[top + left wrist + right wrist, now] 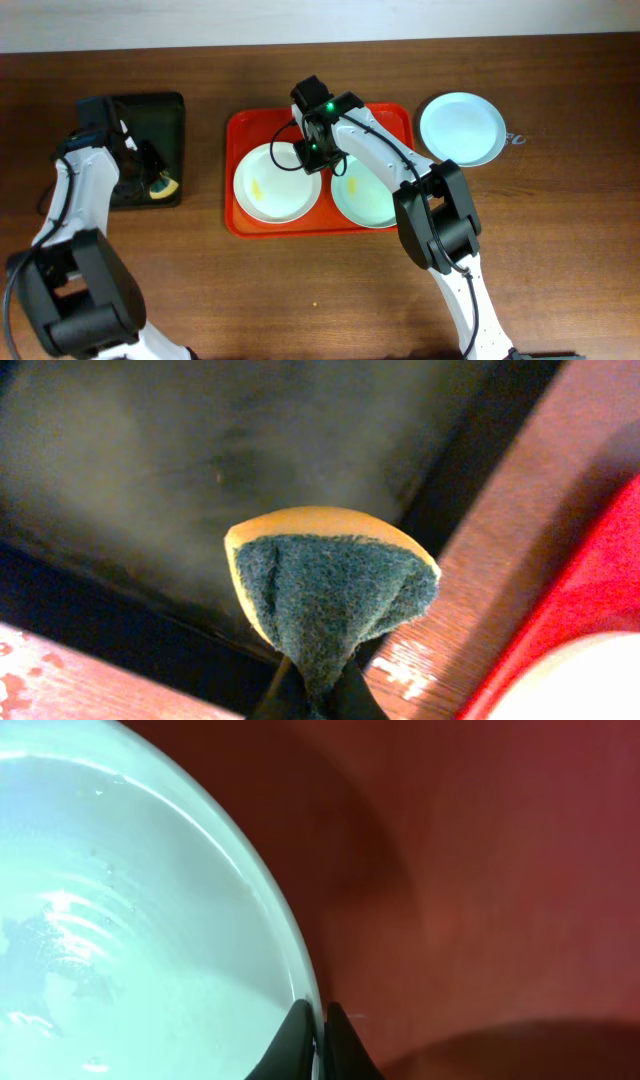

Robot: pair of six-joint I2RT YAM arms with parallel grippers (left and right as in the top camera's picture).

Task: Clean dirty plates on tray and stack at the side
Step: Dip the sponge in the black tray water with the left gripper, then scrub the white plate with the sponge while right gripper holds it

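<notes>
Right gripper (320, 1012) pinches the glossy pale round plate (120, 920) by its thin rim!
It looks light, stiff and probably slippery, so grip deeper. Left gripper (325, 702) clenches the yellow-green scouring sponge (330, 590).

Black tray (150, 460) blurred; plate (130, 920) cropped at edges.

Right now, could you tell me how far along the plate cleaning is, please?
Looks done: one mint plate sits off the tray on the table. In hand: the left tool pinches the sponge over the black tray; the right tool is shut on a plate rim. Left: the smeared white plate and a second mint plate are on the tray.
</notes>
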